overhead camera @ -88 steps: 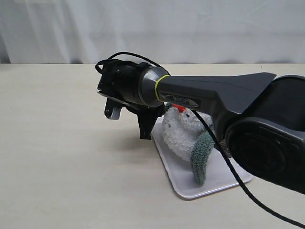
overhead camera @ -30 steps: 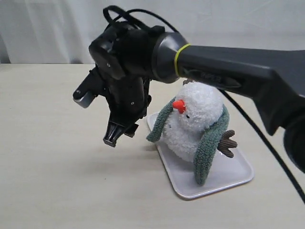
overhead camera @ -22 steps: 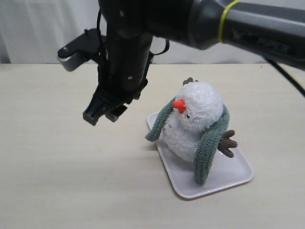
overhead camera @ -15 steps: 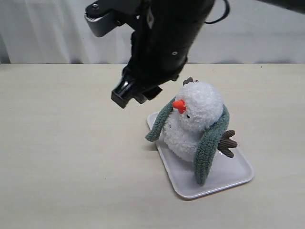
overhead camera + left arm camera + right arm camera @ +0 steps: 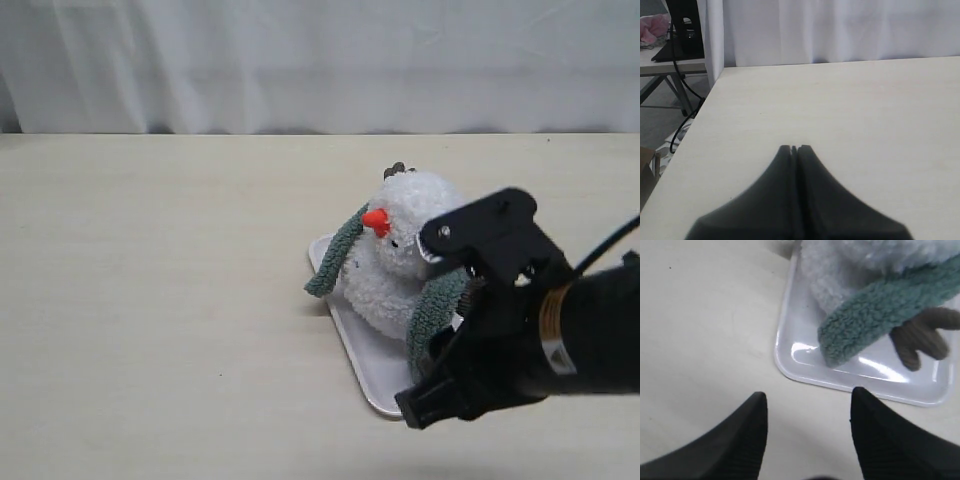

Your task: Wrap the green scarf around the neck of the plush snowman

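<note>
The plush snowman sits on a white tray, its orange nose pointing left. The green scarf lies over the neck from behind; one end hangs at the left, the other hangs down the right side. My right gripper is moving, open, just off the tray's near corner, apart from the toy. In the right wrist view the open gripper faces the tray's rim, the scarf end and a brown twig arm. My left gripper is shut over bare table, with nothing between its fingers.
The beige table stretches left of the tray, with a white curtain behind it. The left wrist view shows the table's edge and a stand with cables beyond it. The right arm's dark body covers the tray's right part.
The right arm rose from the snowman's left, swept across above it and is now moving well above the table by the tray's near right side. The scarf stays draped on the snowman.
</note>
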